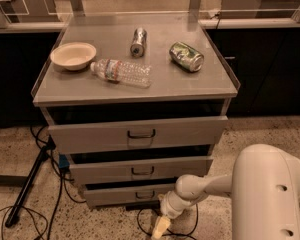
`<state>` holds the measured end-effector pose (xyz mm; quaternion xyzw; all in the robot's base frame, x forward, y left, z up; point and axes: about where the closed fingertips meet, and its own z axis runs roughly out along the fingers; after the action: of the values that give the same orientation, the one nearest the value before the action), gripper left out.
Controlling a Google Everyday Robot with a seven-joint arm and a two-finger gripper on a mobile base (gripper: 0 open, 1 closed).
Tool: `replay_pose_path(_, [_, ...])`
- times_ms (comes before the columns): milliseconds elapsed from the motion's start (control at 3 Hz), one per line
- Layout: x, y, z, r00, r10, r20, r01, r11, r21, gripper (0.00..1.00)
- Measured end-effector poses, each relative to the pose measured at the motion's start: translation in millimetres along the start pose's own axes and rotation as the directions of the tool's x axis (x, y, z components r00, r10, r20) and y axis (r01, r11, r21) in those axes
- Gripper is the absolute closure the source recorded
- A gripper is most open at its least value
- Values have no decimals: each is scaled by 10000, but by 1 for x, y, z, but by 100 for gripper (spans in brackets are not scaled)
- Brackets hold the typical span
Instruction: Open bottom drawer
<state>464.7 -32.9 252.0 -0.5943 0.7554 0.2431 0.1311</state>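
- My gripper [160,227] hangs low over the floor in front of the cabinet, pointing down, at the end of my arm [202,188], which reaches in from the right.
- I cannot tell how far the gripper is parted. I see nothing held in it.
- I judge I am this low because the bottom drawer [115,195] sits just above the floor, under the other 2 drawers.
- Its front is the narrowest of the 3, below the middle drawer [105,171] and the top drawer [90,134].
- Its handle [144,195] is a small dark loop at the centre of the front.
- The handle lies above my gripper and a little to its left, near but apart; nothing of me touches it.
- My wrist crosses the drawer's right end, so that part is hidden.
- The drawer looks not yet pulled out, so I judge the task barely begun: I must rise to the loop and hook it.
- Cables [190,219] lie on the floor beside my gripper and could snag.
- On top lie a bowl [73,55], a bottle [122,72] and 2 cans [138,41] [186,56], which a hard tug might set rolling.
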Motion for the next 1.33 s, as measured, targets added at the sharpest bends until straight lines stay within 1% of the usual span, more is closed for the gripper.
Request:
replay_pose_path(333, [5,0,9,10000,-24,-59,24,9999,-138,0])
replay_pose_path(667, [-2,-5,30,9998,-193,14,193,9993,-319,0])
replay_pose_path(1333, [-19,-15,61,9984,-488,278,504,9968,-612,0])
